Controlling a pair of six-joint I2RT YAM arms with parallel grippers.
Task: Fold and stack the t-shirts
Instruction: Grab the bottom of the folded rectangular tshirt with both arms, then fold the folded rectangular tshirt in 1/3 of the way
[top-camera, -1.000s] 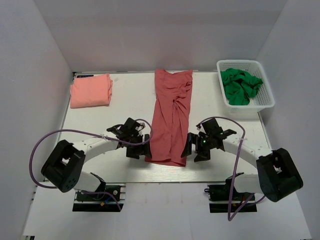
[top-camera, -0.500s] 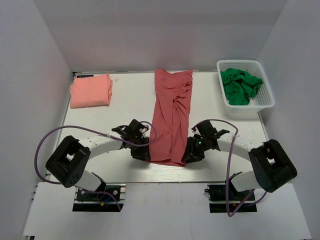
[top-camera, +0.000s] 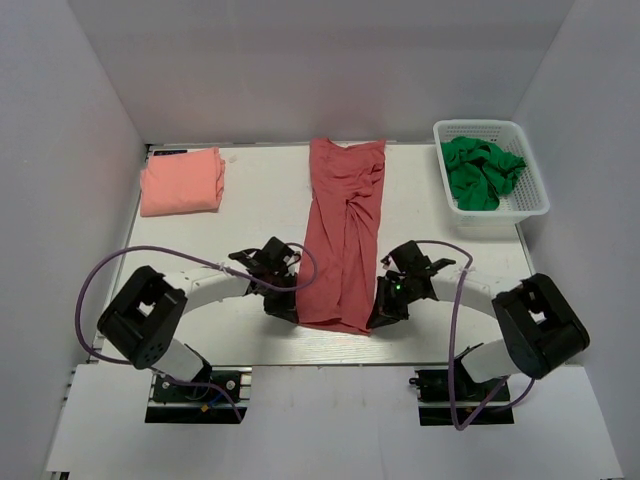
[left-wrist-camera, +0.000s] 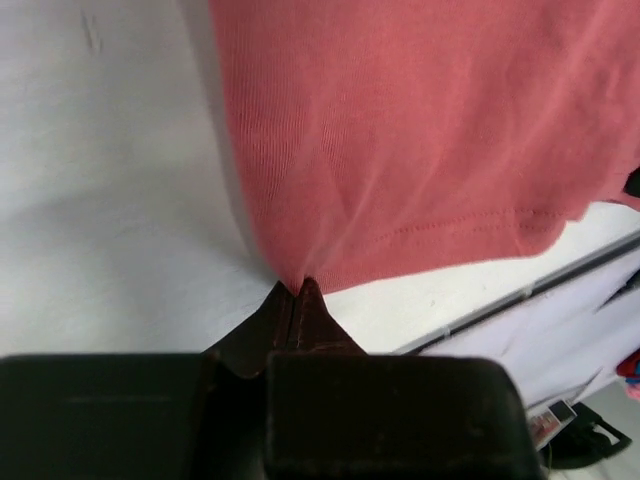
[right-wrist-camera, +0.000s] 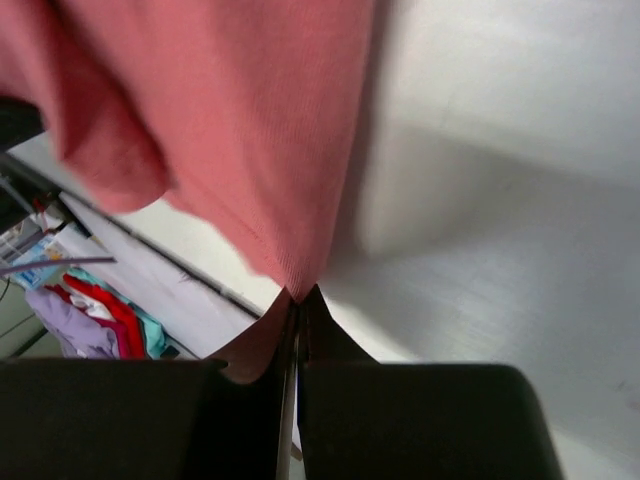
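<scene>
Lying lengthwise down the middle of the white tabletop (top-camera: 255, 205), the brick-red t-shirt (top-camera: 343, 230) forms a long narrow band of soft, fine-ribbed knit. It runs from 12 o'clock toward 6 o'clock, with gathered wrinkles through its centre and a stitched hem at the near end. The left pincer (left-wrist-camera: 297, 290) is closed tight on the shirt's near corner at about 7 o'clock, its dark matte fingers meeting with a small peak of cloth drawn up between them. A double row of hem stitching shows in the left wrist view. The right pincer (right-wrist-camera: 297, 296) is likewise clamped on the opposite near corner at about 5 o'clock, the fabric pulled to a point at its tips. The salmon-pink t-shirt (top-camera: 181, 181) sits as a flat, smooth folded rectangle at 10 o'clock, well apart from the red one. At 2 o'clock a white plastic lattice basket (top-camera: 480, 125) holds crumpled green cloth (top-camera: 480, 172).
</scene>
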